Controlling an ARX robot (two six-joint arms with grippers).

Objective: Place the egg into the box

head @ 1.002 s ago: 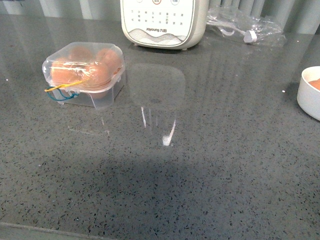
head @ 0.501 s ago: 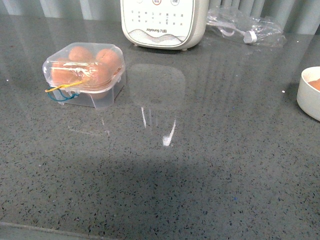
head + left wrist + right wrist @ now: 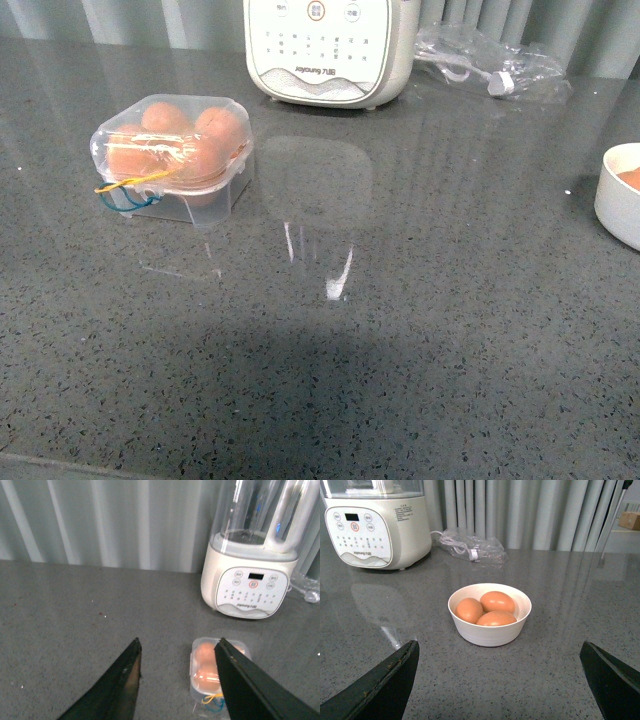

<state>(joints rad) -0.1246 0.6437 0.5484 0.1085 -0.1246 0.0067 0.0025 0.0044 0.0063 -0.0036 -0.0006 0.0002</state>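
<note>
The clear plastic box [image 3: 175,158] sits on the grey counter at the left, lid shut, with brown eggs inside and yellow and blue loops at its front. It also shows in the left wrist view [image 3: 212,677], partly behind one finger. My left gripper [image 3: 178,647] is open and empty, high above the counter. Three brown eggs [image 3: 489,608] lie in a round white bowl [image 3: 490,632] in the right wrist view; the bowl's edge shows at the front view's right [image 3: 620,200]. My right gripper [image 3: 499,652] is wide open and empty, short of the bowl. Neither gripper shows in the front view.
A white soy-milk machine [image 3: 328,50] stands at the back of the counter, also in the left wrist view [image 3: 250,577] and right wrist view [image 3: 372,525]. A crumpled clear plastic bag with a cable [image 3: 490,60] lies to its right. Grey curtains hang behind.
The front view has shifted slightly; the box and machine sit a little lower and further right in the picture. Nothing on the counter has moved.
</note>
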